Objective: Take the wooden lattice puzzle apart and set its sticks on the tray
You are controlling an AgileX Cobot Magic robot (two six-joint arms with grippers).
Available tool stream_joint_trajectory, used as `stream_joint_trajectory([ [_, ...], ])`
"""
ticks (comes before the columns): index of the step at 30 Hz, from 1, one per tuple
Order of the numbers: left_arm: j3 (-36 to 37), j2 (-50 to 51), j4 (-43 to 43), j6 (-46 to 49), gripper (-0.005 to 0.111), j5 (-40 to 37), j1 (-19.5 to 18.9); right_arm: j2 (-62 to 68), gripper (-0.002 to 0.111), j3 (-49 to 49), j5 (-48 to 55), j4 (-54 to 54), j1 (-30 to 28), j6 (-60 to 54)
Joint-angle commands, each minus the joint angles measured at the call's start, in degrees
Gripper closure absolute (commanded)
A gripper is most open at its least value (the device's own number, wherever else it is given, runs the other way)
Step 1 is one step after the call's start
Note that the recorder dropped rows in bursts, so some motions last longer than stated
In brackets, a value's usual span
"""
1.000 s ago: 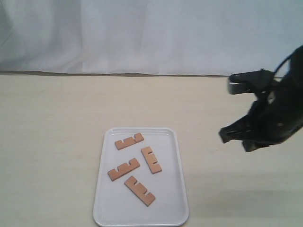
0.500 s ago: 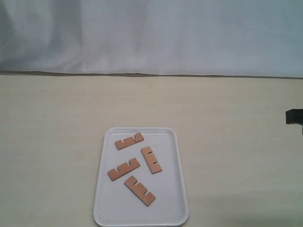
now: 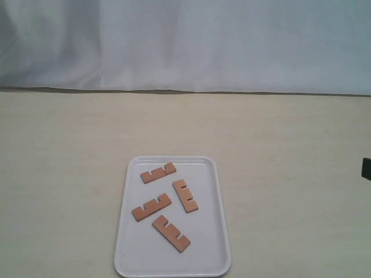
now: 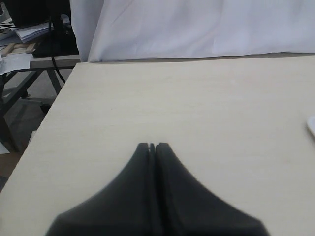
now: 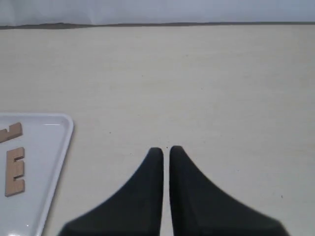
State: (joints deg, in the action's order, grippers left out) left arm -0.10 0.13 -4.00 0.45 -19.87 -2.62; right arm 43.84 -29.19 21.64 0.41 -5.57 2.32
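Several separate wooden sticks lie flat on the white tray (image 3: 208,255): one at its far end (image 3: 157,172), one in the middle (image 3: 185,196), one on the left (image 3: 151,207), one nearest the front (image 3: 171,233). No assembled lattice puzzle is in view. The right wrist view catches the tray's corner (image 5: 54,147) with two sticks (image 5: 15,171). My right gripper (image 5: 166,150) is shut and empty over bare table to the right of the tray. My left gripper (image 4: 152,145) is shut and empty, hovering over bare table well off the tray's edge (image 4: 311,125).
A white cloth (image 3: 185,46) hangs behind the table. A dark bit of the right arm (image 3: 366,168) shows at the exterior view's right edge. The left wrist view shows the table's side edge (image 4: 44,128), with a cluttered desk and cables (image 4: 34,34) beyond.
The right arm has drawn back to the right, almost out of the exterior view. The sticks and tray have not moved.
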Motion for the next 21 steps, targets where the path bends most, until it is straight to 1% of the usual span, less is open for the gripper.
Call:
stream_joint_trajectory([
  [1,0.1,-0.1,0.1,0.0,0.107,0.9,0.0,-5.7,0.104,2.0,-2.8,0.2,0.3,0.0],
  [13,0.1,-0.1,0.1,0.0,0.107,0.9,0.0,-33.0,0.104,11.3,-13.7,0.1,0.3,-0.2],
  [21,0.1,-0.1,0.1,0.0,0.107,0.9,0.0,-43.4,0.104,11.3,-13.2,0.6,0.6,0.2],
])
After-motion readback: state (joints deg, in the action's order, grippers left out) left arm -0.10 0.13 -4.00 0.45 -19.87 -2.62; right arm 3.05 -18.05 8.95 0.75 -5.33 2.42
